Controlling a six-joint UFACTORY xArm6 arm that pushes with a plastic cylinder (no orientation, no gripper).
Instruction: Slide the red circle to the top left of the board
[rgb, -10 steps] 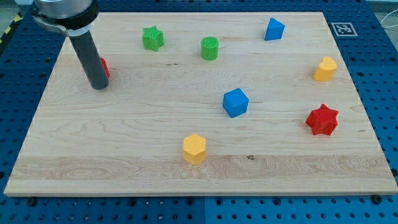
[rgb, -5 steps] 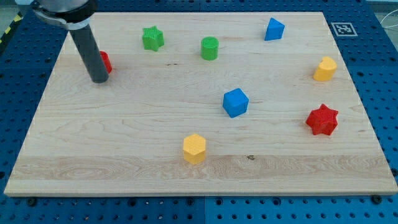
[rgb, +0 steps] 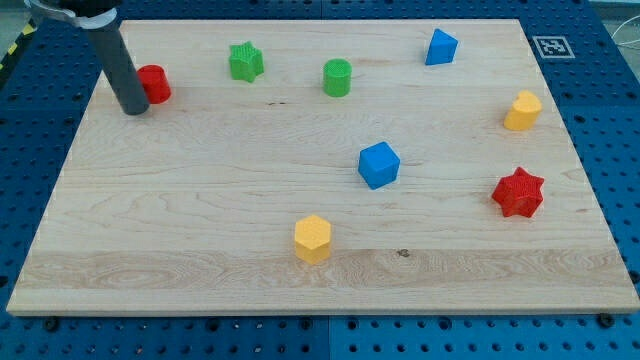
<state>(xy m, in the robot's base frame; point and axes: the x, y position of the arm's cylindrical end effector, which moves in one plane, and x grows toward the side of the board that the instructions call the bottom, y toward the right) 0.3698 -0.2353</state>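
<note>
The red circle lies on the wooden board near its top left. My tip rests on the board just left of and slightly below the red circle, touching or nearly touching its left side. The dark rod rises from the tip toward the view's top left and covers a sliver of the circle's left edge.
A green star and a green cylinder sit along the top. A blue block is at top right, a yellow block at right, a red star lower right, a blue cube in the middle, a yellow hexagon below.
My tip has moved up and to the left. The red circle has shifted up and slightly left, and more of it now shows beside the rod.
</note>
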